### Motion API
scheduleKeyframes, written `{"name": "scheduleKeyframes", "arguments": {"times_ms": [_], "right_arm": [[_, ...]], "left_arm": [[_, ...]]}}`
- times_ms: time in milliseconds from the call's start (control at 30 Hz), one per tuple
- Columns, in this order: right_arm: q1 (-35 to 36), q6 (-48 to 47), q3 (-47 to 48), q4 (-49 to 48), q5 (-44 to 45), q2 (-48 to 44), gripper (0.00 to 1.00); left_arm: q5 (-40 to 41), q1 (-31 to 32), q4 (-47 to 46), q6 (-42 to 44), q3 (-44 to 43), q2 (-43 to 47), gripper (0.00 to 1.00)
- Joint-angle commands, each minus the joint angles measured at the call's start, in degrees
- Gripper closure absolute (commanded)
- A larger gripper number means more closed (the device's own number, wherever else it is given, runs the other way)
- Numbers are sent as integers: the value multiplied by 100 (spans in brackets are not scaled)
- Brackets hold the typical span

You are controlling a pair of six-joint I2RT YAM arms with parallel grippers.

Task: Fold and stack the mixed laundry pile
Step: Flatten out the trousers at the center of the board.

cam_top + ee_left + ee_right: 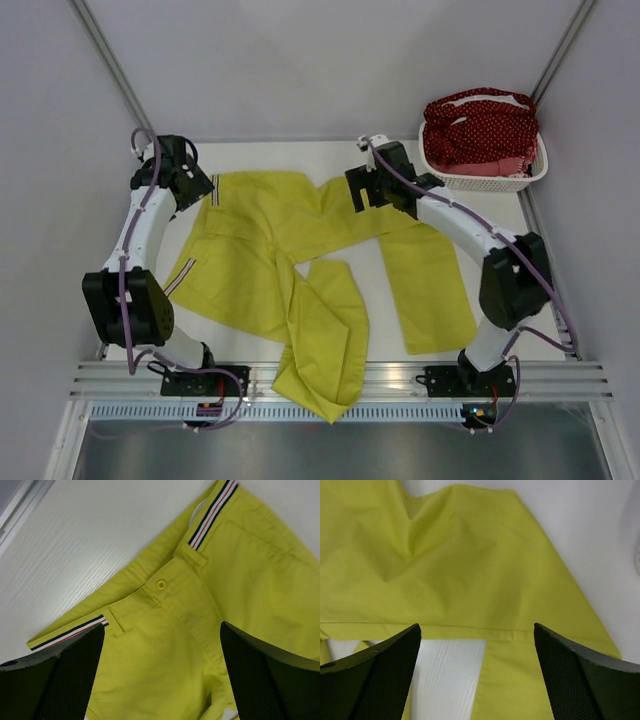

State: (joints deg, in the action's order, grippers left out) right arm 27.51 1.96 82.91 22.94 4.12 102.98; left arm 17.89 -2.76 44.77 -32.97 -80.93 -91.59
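Observation:
Yellow-green trousers (270, 250) lie spread on the white table (300, 155); one leg is folded over toward the near edge and its end hangs past the rail. Their striped band (212, 515) and a button (161, 584) show in the left wrist view. My left gripper (195, 185) hovers open over the waistband (162, 630), holding nothing. My right gripper (365, 190) hovers open over the other leg's cloth (476, 630), holding nothing. The dark red white-dotted cloth (480, 130) and a pink piece (490, 168) lie in the basket. The red-white striped and black pieces are not in view.
The white perforated basket (535, 172) stands at the table's back right corner. Grey walls close in the back and both sides. An aluminium rail (400, 375) runs along the near edge between the arm bases.

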Motion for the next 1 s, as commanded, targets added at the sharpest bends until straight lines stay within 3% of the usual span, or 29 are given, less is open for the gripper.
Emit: {"name": "scheduleKeyframes", "arguments": {"times_ms": [0,133,267,433,733,967], "right_arm": [[-61,1241,-599,-335,843,-1558,2],[-359,2755,-1934,78,1092,-2553,2],[-650,3267,-3470,465,740,-3353,2],[-694,3487,-4388,431,634,-3733,2],[-694,3145,-4565,-685,581,-2354,2],[-694,2662,-3599,-1423,319,-826,2]], "left_arm": [[-206,22,-364,-87,49,1002,0],[-1302,30,-829,-78,840,1363,0],[-2209,109,-1523,-166,1902,1355,0],[-2905,443,-2165,-262,2353,819,0],[-2317,295,-2157,-886,2450,-456,1],[-1947,-1110,-1876,-1308,2792,-650,0]]}}
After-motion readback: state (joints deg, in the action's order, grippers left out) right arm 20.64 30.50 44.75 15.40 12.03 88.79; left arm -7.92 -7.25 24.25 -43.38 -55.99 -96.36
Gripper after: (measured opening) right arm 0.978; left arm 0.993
